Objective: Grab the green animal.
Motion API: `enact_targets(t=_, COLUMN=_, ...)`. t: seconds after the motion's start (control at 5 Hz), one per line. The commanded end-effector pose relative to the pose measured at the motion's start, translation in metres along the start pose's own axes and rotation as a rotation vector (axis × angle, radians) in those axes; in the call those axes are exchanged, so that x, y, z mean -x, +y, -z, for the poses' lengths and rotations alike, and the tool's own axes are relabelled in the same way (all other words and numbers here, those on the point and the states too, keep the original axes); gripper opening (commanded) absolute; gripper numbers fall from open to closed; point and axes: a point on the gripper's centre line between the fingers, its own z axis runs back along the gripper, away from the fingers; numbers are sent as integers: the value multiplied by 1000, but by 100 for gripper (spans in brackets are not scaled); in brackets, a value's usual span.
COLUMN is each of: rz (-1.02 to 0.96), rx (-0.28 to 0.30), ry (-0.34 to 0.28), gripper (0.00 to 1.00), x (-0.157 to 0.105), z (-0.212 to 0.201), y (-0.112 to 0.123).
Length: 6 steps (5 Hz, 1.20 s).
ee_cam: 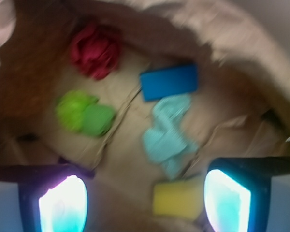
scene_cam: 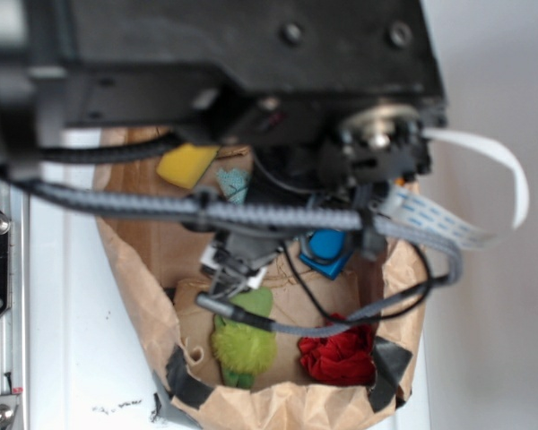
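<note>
The green animal (scene_cam: 244, 345) lies on the brown paper floor near the front of the bag, fuzzy lime body with a smoother pale green head. In the wrist view the green animal (ee_cam: 84, 115) is left of centre, well ahead of the fingers. My gripper (ee_cam: 145, 198) is open, with wide space between its two glowing pads (ee_cam: 63, 205) and only paper and the yellow sponge showing behind that space. In the exterior view the gripper (scene_cam: 231, 269) hangs just above and behind the animal, partly hidden by cables. It is not touching the toy.
The paper bag wall (scene_cam: 134, 296) rings everything. Inside are a red fabric lump (ee_cam: 94, 50), a blue block (ee_cam: 169, 81), a light teal cloth (ee_cam: 166, 133) and a yellow sponge (ee_cam: 178, 198). The arm and cables (scene_cam: 251, 215) cover the back of the bag.
</note>
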Motion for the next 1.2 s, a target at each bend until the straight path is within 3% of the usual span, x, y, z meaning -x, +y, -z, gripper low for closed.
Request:
enact_targets(t=0.0, rz=-83, rx=-61, ry=31, gripper=100, x=-10, z=12, y=15)
enact_targets(t=0.2, rz=-83, rx=-61, ry=31, gripper=100, x=-10, z=12, y=15)
enact_targets(t=0.4, rz=165, rx=-36, ry=12, gripper=100, x=7, z=26, y=-14)
enact_targets(t=0.6, rz=415, rx=-40, ry=-17, gripper=100, x=10, z=45, y=-28)
enact_targets(t=0.8, rz=602, rx=17, ry=-36, gripper=100, x=11, z=50, y=-42)
enact_targets(t=1.0, rz=664, rx=32, ry=-27, gripper=100, x=7, z=54, y=-53)
